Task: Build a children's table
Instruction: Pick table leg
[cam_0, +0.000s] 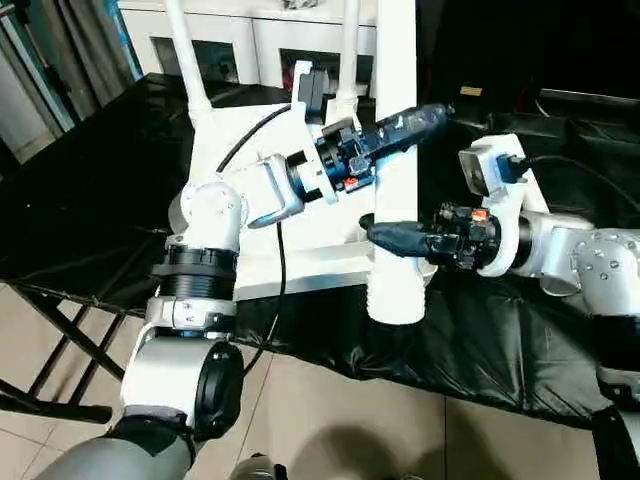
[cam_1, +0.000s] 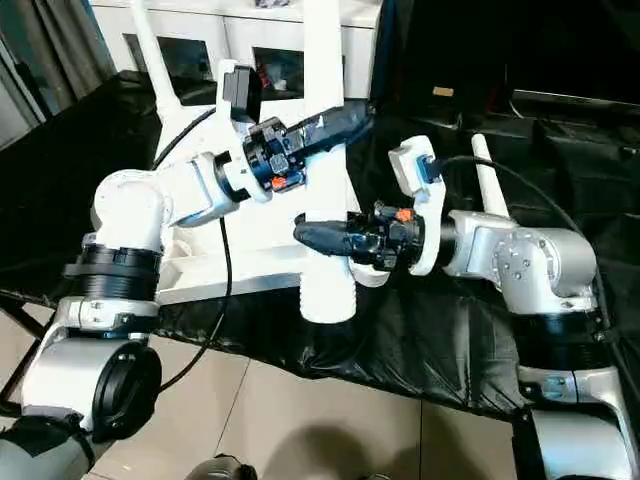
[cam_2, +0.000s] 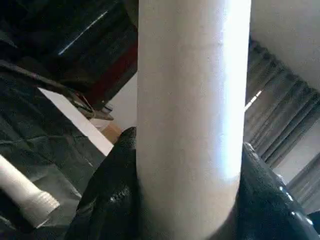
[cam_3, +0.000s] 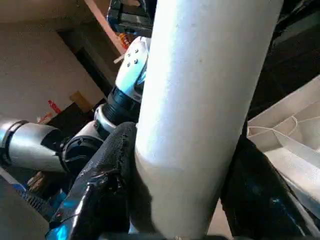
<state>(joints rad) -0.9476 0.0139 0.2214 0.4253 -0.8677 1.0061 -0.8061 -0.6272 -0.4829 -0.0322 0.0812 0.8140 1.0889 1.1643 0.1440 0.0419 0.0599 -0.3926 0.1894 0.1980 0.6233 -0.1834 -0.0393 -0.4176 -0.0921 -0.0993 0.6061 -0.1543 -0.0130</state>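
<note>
- Black cloth covers the work table (cam_0: 90, 200), with a white cabinet (cam_0: 250, 40) behind it and pale floor tiles in front.
- On the cloth lies the tabletop (cam_0: 300, 250), underside up, at the table's near edge.
- Two legs already stand in its far corners: one (cam_0: 185, 55) leans slightly left, the other (cam_0: 350, 50) is close to upright.
- A third leg (cam_0: 395, 170) is held nearly vertical at the near right corner, its long axis running up out of view and its wider lower end (cam_0: 395, 295) in the air above the tabletop's edge.
- Left gripper (cam_0: 400, 128) is clamped on this leg high up, fingers pointing right across it.
- Right gripper (cam_0: 395, 238) is lower on the same leg, its fingers on either side of it and pointing left.
- A fourth leg (cam_1: 490, 180) lies on the cloth behind the right arm, pointing away from the robot.
</note>
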